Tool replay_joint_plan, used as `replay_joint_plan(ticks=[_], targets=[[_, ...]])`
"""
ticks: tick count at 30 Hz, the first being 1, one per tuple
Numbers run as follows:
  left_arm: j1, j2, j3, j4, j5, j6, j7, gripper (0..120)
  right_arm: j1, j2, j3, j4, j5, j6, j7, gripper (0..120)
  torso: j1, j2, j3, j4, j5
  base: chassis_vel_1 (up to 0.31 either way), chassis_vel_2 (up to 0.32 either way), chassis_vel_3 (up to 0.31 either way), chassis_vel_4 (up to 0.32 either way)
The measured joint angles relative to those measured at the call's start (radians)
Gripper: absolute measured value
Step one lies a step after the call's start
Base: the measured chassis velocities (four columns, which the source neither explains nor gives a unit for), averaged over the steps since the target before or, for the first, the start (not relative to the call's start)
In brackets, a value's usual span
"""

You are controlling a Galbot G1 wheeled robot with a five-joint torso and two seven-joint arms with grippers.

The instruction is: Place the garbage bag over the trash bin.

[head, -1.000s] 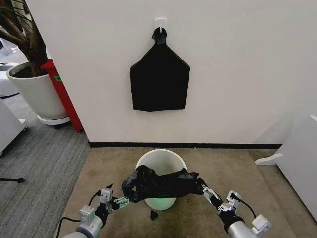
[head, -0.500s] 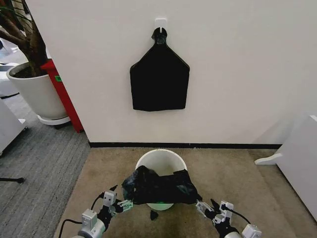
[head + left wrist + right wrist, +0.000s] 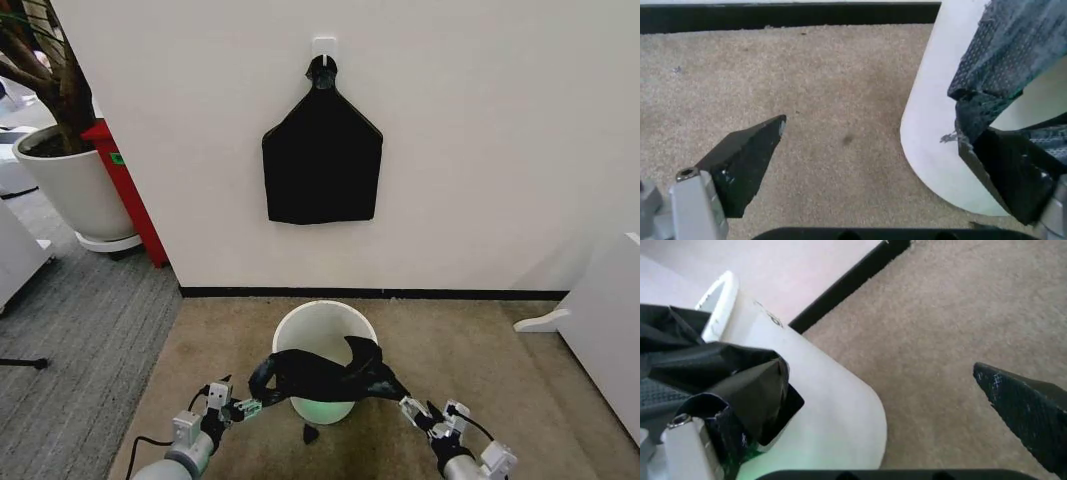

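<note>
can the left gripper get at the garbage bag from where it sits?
Probably yes. The left gripper is open right beside the trash bin, one finger already against the garbage bag hanging over the near rim; only bare carpet lies around it.

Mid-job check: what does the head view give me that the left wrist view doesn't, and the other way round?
Head view alone: the flat black bundle hanging on the wall hook, the white plant pot, the right claw, open, and how the glossy black garbage bag drapes across the near rim of the pale round trash bin.

Left wrist view alone: the left claw close up, open, one finger against the bag's edge.

Both: bin, bag, beige carpet, black baseboard.
</note>
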Motion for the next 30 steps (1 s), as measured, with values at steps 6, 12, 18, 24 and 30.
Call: replay_joint_plan(ticks=[6,12,18,24,30], targets=[[0.082,0.013,-0.02,-0.108,0.074,-0.03,0.03,100,-0.07,-0.034,0.011,0.047,-0.043,-0.005,-0.012,100,0.0,0.0,0.0,-0.0003,0.0001,0.0,0.0,0.0,0.0],[0.133,0.019,-0.037,-0.138,0.162,-0.075,0.058,100,-0.122,-0.044,0.014,0.067,-0.148,0.036,-0.045,100,0.0,0.0,0.0,-0.0002,0.0001,0.0,0.0,0.0,0.0],[0.144,0.036,-0.046,-0.163,0.198,-0.095,0.067,100,-0.162,-0.044,0.016,0.069,-0.393,0.157,-0.104,100,0.0,0.0,0.0,-0.0002,0.0001,0.0,0.0,0.0,0.0],[0.147,0.064,-0.056,-0.188,0.199,-0.101,0.067,100,-0.185,-0.042,0.029,0.063,-0.633,0.257,-0.151,100,0.0,0.0,0.0,-0.0003,0.0,0.0,0.0,0.0,0.0],[0.165,0.082,-0.091,-0.155,0.208,-0.146,0.105,100,-0.196,-0.034,0.037,0.048,-0.715,0.307,-0.209,100,0.0,0.0,0.0,-0.0002,0.0001,0.0,0.0,0.0,0.0]])
